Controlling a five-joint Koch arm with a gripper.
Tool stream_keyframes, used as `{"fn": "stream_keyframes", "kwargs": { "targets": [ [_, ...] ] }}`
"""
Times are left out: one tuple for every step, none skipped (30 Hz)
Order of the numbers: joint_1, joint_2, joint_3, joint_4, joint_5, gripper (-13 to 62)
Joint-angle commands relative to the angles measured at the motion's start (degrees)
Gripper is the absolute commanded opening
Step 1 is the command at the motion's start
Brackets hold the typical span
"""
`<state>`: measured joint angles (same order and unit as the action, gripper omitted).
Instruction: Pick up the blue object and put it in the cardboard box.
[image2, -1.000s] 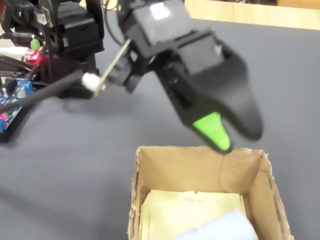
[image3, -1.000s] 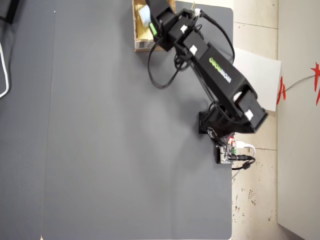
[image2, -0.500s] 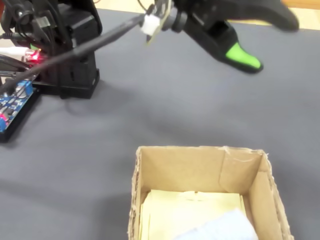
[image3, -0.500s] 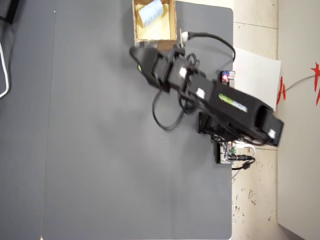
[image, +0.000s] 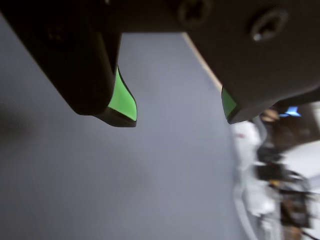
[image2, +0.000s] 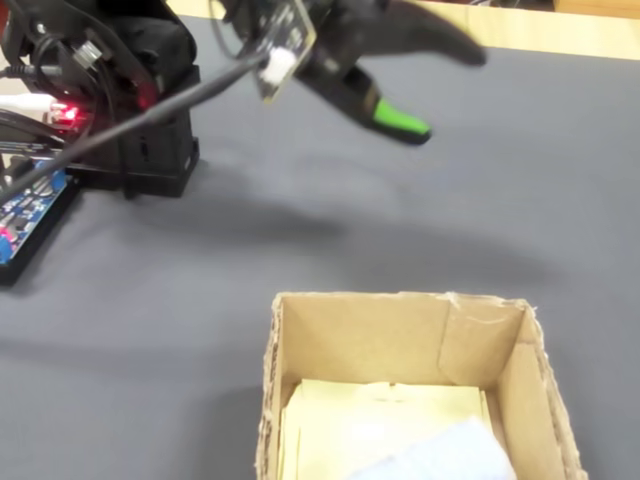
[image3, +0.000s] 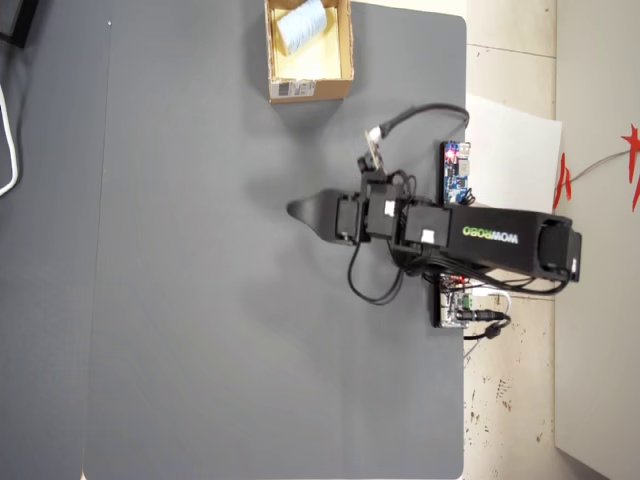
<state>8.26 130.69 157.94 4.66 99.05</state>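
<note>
In your wrist view the gripper (image: 177, 116) hangs spread and empty, its green pads apart over bare grey table (image: 100, 190).

In your fixed view it has pulled farther back from the cardboard box (image2: 400, 330), where the blue object (image2: 440, 458) lies.

Overhead, your arm has swung from the table's top edge toward mid-table; the blue object (image3: 303, 25) sits in the cardboard box (image3: 345, 50).

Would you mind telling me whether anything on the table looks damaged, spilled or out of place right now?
Nothing stands out. The blue object lies inside the cardboard box, which sits upright at the mat's edge in the overhead view. The box's rim looks a little ragged in the fixed view, nothing more. The gripper is open and holds nothing.
</note>
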Motion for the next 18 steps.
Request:
{"fn": "stream_keyframes", "kwargs": {
  "targets": [
    [-1.49, 5.10, -0.97, -4.57, 2.46, 34.0],
    [-2.20, 5.10, 0.26, -4.57, 2.46, 34.0],
    [-3.25, 5.10, 1.41, -4.57, 2.46, 34.0],
    [-3.78, 5.10, 2.99, -4.66, 2.46, 34.0],
    [-3.78, 5.10, 4.31, -5.36, 2.46, 34.0],
    [-3.78, 5.10, 5.98, -7.29, 2.46, 34.0],
    [-3.60, 5.01, 7.91, -10.02, 2.46, 34.0],
    [-3.25, 5.01, 10.11, -13.01, 2.46, 34.0],
    [-3.08, 5.01, 12.57, -16.26, 2.46, 34.0],
    [-2.90, 5.01, 15.12, -19.07, 2.46, 34.0],
    [-2.90, 5.01, 17.49, -21.18, 2.37, 34.0],
    [-2.90, 5.01, 19.51, -22.41, 2.46, 34.0],
    [-2.99, 5.01, 20.74, -22.15, 2.37, 34.0],
    [-3.16, 5.01, 20.74, -19.86, 2.46, 34.0],
    [-3.25, 5.01, 20.74, -17.23, 2.46, 34.0],
    [-3.34, 5.01, 20.74, -15.21, 2.46, 34.0],
    [-3.34, 5.01, 20.83, -13.18, 2.37, 34.0],
    [-3.43, 5.01, 20.74, -11.43, 2.37, 34.0]
  ]
}}
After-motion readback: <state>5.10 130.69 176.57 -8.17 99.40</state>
